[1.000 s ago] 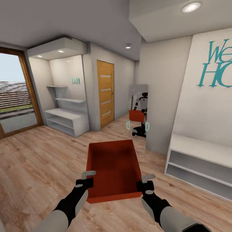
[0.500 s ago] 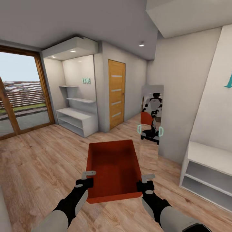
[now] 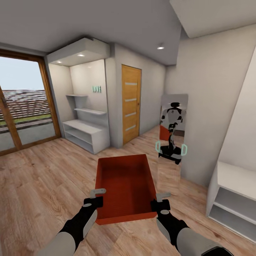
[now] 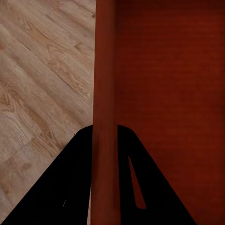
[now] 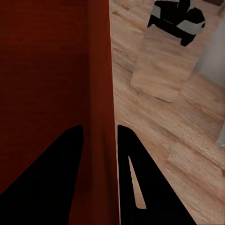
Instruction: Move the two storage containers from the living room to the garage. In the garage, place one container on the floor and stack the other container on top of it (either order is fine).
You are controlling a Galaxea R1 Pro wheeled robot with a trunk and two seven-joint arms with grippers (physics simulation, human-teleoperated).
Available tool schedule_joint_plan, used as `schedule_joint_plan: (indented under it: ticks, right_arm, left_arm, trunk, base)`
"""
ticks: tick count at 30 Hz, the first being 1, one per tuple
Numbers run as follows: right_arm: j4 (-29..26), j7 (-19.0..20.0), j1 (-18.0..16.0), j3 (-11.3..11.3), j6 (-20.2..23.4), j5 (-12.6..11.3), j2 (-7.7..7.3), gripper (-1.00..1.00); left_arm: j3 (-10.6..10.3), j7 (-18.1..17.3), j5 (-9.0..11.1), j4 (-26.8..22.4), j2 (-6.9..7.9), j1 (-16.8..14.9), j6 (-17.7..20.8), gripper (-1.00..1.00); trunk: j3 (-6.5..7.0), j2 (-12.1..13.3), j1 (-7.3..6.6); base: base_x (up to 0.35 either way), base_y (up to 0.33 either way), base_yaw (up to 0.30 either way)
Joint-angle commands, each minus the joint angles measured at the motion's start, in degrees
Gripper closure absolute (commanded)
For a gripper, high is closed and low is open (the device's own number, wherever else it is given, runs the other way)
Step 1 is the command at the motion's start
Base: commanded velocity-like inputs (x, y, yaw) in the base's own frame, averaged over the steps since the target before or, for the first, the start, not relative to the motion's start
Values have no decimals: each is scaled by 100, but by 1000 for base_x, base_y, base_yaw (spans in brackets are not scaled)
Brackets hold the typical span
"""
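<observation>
**Orange-red bin carried between both grippers over the wood floor**

One storage container (image 3: 125, 188), an open orange-red bin, sits at the lower centre of the head view, held above the light wood-plank floor (image 3: 42, 185). The left gripper (image 3: 95, 197) is clamped on its left wall near the closer corner, and the right gripper (image 3: 160, 200) is clamped on the right wall opposite. In the left wrist view the two dark fingers (image 4: 70, 187) straddle the bin's wall (image 4: 104, 117), one outside and one inside; the right wrist view shows the same grip, the fingers (image 5: 136, 183) on either side of the wall (image 5: 98, 117). The bin looks empty, its long axis pointing away from the robot.

In the upper middle of the head view stands an orange-wood door (image 3: 131, 103) with pale stripes, shut as far as can be told. Left of it are white shelves (image 3: 85, 129) in a lit alcove, and at the far left a wood-framed glass door (image 3: 21, 106). Right of centre a tall mirror (image 3: 172, 142) leans by the wall and reflects the robot with the bin. A white bench unit (image 3: 234, 195) is at the lower right.
</observation>
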Motion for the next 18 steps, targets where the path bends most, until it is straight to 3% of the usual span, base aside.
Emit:
schedule_joint_plan:
  ticks: [1,8,18]
  right_arm:
    - [19,0,-2,-115,-49,-75,351,100]
    - [19,-11,-2,-113,-56,-81,351,100]
    - [19,-17,-2,-113,-58,-76,351,100]
  left_arm:
    - [76,97,309,-68,-42,-6,52,100]
    - [76,97,309,-68,-41,-6,51,100]
    - [76,97,309,-68,-36,-6,52,100]
  trunk:
    - [-9,-7,5]
    - [-9,-7,5]
    - [-9,-7,5]
  base:
    - [326,0,0]
    - [326,0,32]
    - [326,0,243]
